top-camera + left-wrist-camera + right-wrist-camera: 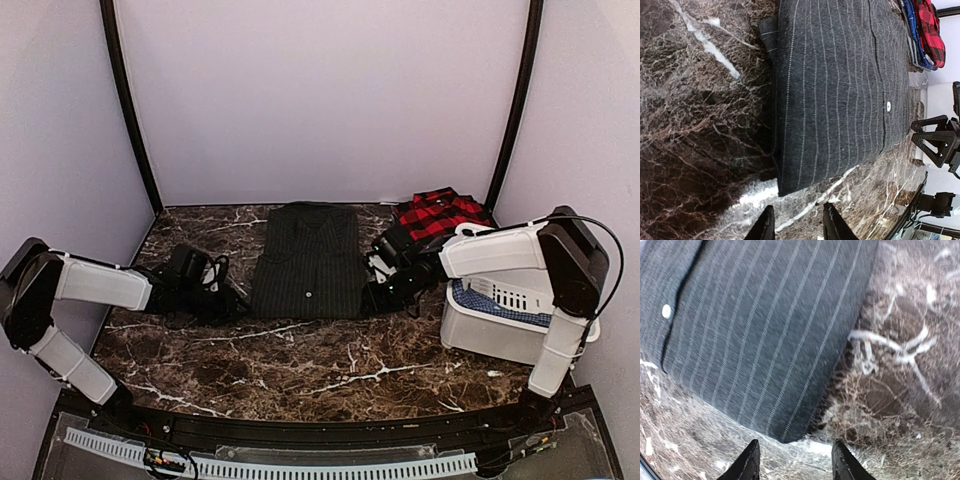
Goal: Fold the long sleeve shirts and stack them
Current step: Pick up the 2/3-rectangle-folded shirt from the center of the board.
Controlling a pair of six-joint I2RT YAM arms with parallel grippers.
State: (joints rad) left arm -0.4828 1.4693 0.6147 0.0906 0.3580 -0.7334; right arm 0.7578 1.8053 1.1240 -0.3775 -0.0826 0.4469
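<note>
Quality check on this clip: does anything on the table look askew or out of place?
Nothing stands out. The charcoal pinstripe shirt lies flat as a tidy rectangle mid-table, the left claw and right claw open at its near corners. The red plaid shirt at the back right corner, beyond the white bin, looks lumpier.

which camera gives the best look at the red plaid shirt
The top external view: the red plaid shirt lies at the back right of the table, right of the pinstriped shirt, mostly in the open. The left wrist view catches only a strip at its top right corner. The right wrist view misses it.
</note>
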